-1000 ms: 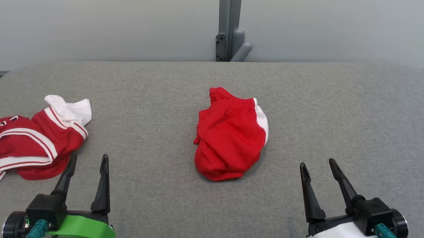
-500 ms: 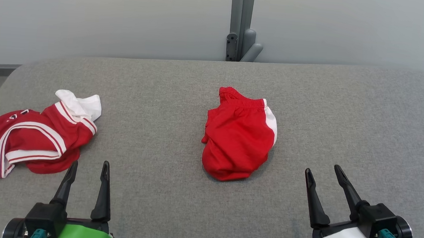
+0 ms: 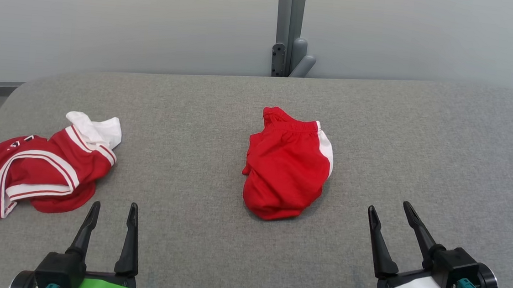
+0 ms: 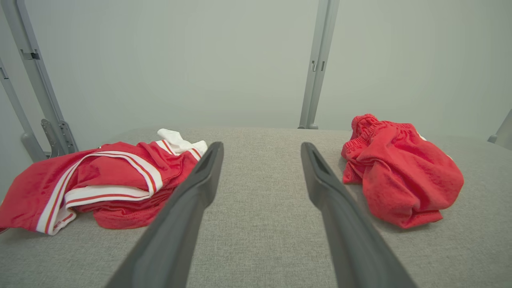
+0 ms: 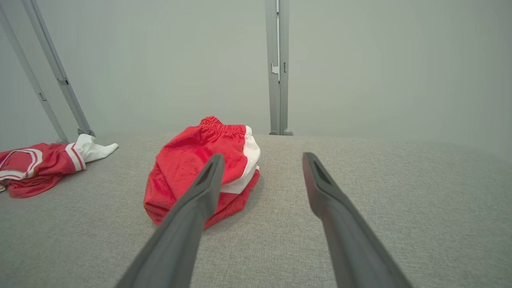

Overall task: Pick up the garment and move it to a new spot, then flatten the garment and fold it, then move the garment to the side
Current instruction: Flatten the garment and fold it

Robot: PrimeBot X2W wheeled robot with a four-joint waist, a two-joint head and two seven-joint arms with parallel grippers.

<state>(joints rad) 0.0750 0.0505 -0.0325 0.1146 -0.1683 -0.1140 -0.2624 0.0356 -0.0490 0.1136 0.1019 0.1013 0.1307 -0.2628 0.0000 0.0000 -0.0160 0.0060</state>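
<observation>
A crumpled red garment with a white side stripe (image 3: 287, 167) lies mid-table; it is at the right in the left wrist view (image 4: 400, 172) and left of centre in the right wrist view (image 5: 200, 172). A second red garment with white bands (image 3: 39, 170) lies bunched near the table's left edge (image 4: 100, 180) (image 5: 36, 166). My left gripper (image 3: 114, 206) (image 4: 262, 146) is open and empty, just in front of the banded garment's right end. My right gripper (image 3: 389, 207) (image 5: 263, 156) is open and empty, in front of and to the right of the middle garment.
The grey fabric-covered table (image 3: 444, 145) has rounded far corners. A grey metal post with a bracket (image 3: 287, 50) stands behind its far edge against a pale wall. Bare cloth stretches across the right half and the near middle.
The camera swung, shifting the whole picture rightward. My left gripper has drawn back a little toward the bottom edge. Both garments lie as before.
</observation>
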